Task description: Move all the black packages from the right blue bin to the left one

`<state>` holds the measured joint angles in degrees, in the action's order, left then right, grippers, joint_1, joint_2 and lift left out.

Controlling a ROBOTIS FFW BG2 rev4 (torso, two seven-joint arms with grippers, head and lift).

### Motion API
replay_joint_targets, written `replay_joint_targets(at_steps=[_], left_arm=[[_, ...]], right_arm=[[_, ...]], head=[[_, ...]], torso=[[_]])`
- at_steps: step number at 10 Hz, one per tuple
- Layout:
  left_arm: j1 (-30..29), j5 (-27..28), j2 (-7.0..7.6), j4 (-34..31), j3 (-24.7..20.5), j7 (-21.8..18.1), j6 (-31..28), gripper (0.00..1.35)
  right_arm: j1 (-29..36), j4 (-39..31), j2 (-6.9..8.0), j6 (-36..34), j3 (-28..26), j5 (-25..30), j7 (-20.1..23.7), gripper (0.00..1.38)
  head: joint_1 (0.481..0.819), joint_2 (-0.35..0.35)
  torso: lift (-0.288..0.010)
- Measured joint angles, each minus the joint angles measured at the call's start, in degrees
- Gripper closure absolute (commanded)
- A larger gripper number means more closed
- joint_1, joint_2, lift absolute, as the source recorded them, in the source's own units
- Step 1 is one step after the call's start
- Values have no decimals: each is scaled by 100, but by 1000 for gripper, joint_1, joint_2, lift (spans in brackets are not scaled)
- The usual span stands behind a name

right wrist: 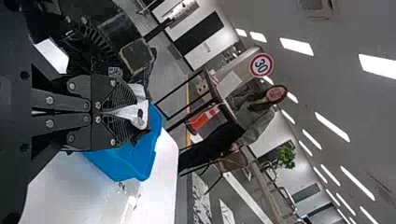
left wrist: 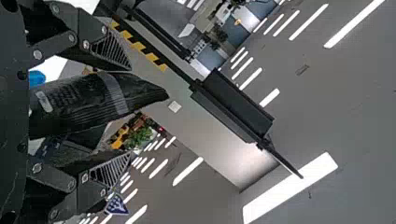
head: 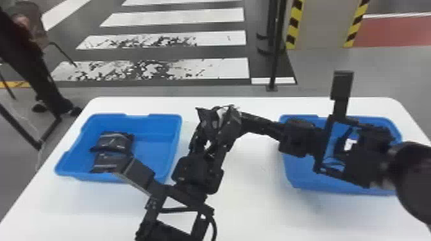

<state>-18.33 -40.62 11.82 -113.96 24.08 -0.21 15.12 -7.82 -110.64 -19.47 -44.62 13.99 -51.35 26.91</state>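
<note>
Package (left wrist: 72, 105) sits between fingers of the left gripper (head: 213, 133).

White table (head: 256, 211), two blue bins (head: 162, 128)

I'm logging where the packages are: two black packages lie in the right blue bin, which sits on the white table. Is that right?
The bin is wrong: the head view shows the two black packages lying in the left blue bin, which sits on the white table.

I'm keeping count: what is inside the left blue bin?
Two black packages are visible in the left blue bin; the left arm hides part of its near side and anything there.
</note>
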Motion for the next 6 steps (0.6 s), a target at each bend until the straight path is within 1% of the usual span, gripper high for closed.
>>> replay_joint_targets(at_steps=[1, 2, 5, 6], left_arm=[[-52, 161, -18, -95, -124, 23, -111, 1237], [-95, 321, -35, -146, -215, 70, -76, 1208], [-135, 493, -40, -182, -260, 91, 56, 1208], [-135, 520, -40, -183, -260, 91, 63, 1208]], right_arm=[[-2, -1, -1, 37, 9, -24, 19, 1174], [9, -2, -3, 53, 17, -38, 30, 1174], [23, 50, -4, 165, 39, -79, 48, 1174], [21, 99, -4, 246, 43, -112, 53, 1110]], head=[[695, 105], [695, 112], [695, 126], [695, 124]], torso=[[-175], [-175], [-175], [-175]])
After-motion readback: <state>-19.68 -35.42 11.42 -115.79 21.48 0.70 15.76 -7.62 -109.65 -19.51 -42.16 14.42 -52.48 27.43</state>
